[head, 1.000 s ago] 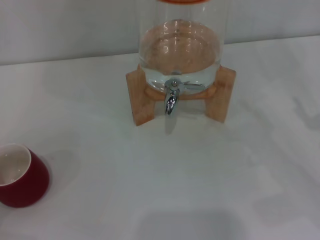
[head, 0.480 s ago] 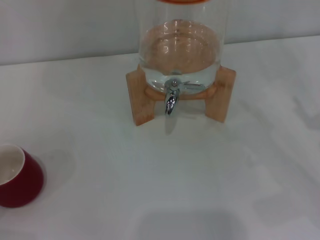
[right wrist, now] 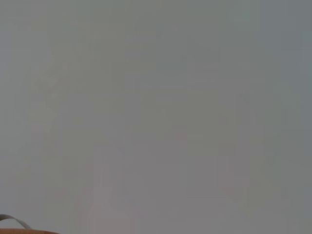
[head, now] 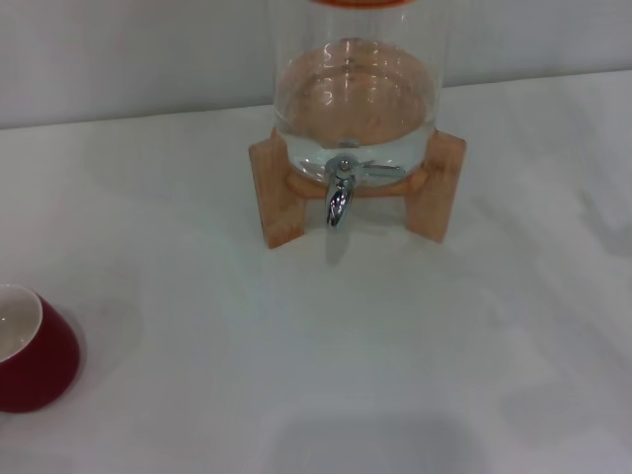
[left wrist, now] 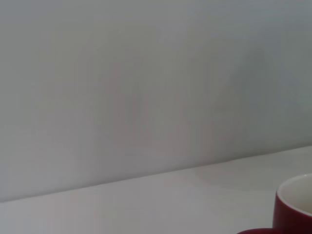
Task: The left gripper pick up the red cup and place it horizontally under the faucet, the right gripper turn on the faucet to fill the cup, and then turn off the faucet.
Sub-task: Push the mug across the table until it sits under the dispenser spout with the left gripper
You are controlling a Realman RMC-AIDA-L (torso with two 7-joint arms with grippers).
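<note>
The red cup (head: pixel 38 363) stands on the white table at the near left edge of the head view, partly cut off by the frame, its white inside showing. Its rim and red wall also show in the left wrist view, red cup (left wrist: pixel 294 207). The chrome faucet (head: pixel 339 197) points down from the front of the clear glass dispenser (head: pixel 355 99), which holds water and rests on a wooden stand (head: pixel 281 193) at the far middle. Nothing sits under the faucet. Neither gripper appears in any view.
The white table (head: pixel 326 346) spreads between the cup and the dispenser. A pale wall runs behind the table. The right wrist view shows only plain grey wall, with a thin curved edge (right wrist: pixel 12 220) in one corner.
The red cup has slid a little to the left, further out of the head view. The dispenser and faucet have not moved.
</note>
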